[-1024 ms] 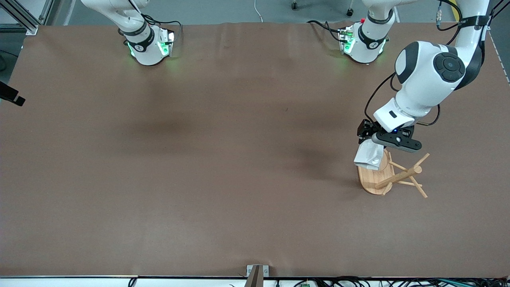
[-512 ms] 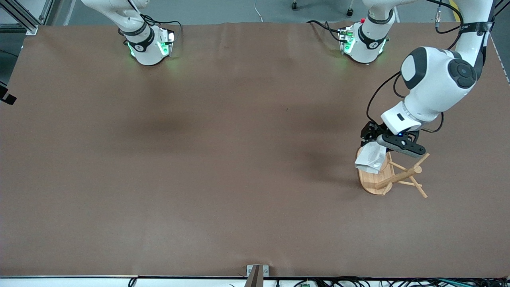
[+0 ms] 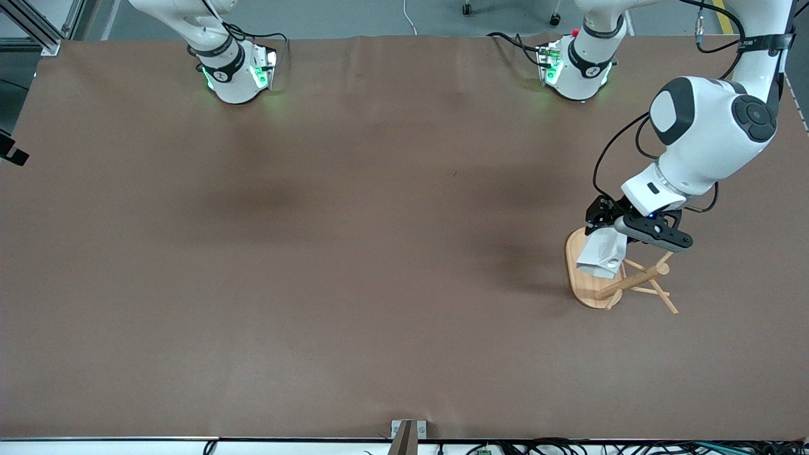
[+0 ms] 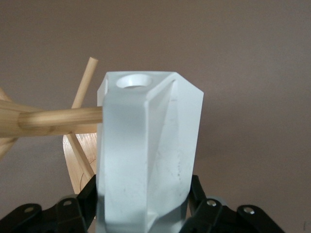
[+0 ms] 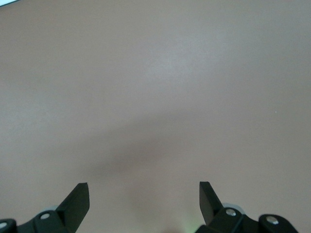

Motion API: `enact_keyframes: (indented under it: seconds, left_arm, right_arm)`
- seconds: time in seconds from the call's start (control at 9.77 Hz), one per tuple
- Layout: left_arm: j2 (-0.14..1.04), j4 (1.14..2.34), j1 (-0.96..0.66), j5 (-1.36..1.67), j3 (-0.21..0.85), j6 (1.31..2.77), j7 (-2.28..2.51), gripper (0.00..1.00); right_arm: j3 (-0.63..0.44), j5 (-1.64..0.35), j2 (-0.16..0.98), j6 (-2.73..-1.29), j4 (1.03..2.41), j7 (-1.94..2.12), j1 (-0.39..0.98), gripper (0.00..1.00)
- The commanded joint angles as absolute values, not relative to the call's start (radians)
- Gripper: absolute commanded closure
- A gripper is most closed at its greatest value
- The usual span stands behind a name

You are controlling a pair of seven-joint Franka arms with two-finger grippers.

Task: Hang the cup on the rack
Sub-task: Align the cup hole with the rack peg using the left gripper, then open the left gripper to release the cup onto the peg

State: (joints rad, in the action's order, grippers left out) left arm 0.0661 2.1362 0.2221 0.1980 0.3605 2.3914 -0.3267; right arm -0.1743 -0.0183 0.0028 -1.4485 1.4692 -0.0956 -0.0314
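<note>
The white faceted cup [image 3: 603, 256] is held by my left gripper [image 3: 608, 229], shut on its body, over the oval base of the wooden rack [image 3: 584, 284] at the left arm's end of the table. In the left wrist view the cup [image 4: 150, 155] fills the middle, its tab handle with the round hole [image 4: 134, 80] in plain sight at the top. A rack peg [image 4: 63, 116] meets the cup's side by the handle; it does not enter the hole. My right gripper [image 5: 144, 194] is open over bare table; only its black edge [image 3: 11, 151] shows in the front view.
The rack's post and angled pegs [image 3: 651, 278] stick out toward the front camera beside the cup. The brown table [image 3: 354, 253] spreads wide toward the right arm's end. Both arm bases [image 3: 234, 69] stand along the top of the front view.
My left gripper has carried the cup sideways over the rack's base toward the post and pegs. The right arm's black edge has drawn slightly out of the front view.
</note>
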Motion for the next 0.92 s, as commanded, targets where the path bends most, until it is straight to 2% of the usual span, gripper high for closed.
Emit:
enact_keyframes:
  seconds: [0.0, 0.1, 0.2, 0.31, 0.61, 0.82]
  left_arm:
    - [0.104, 2.143, 0.225, 0.219, 0.351, 2.413, -0.353, 0.99]
    - [0.109, 2.143, 0.225, 0.225, 0.347, 2.419, -0.353, 0.86]
    - [0.117, 2.141, 0.225, 0.235, 0.345, 2.421, -0.351, 0.58]
    - [0.115, 2.135, 0.225, 0.236, 0.345, 2.419, -0.348, 0.01]
    - [0.074, 2.088, 0.225, 0.232, 0.341, 2.328, -0.286, 0.0]
    - [0.042, 1.957, 0.216, 0.194, 0.322, 2.071, -0.152, 0.0]
  right_arm:
    - [-0.163, -0.031, -0.008, -1.439, 1.473, -0.104, -0.044, 0.0]
    - [-0.163, -0.029, -0.008, -1.439, 1.473, -0.104, -0.044, 0.0]
    - [-0.163, -0.029, -0.008, -1.437, 1.473, -0.104, -0.044, 0.0]
    - [-0.163, -0.031, -0.008, -1.437, 1.474, -0.104, -0.044, 0.0]
    - [-0.161, -0.029, -0.012, -1.428, 1.473, -0.104, -0.043, 0.0]
    - [-0.14, -0.029, -0.014, -1.436, 1.471, -0.104, -0.044, 0.0]
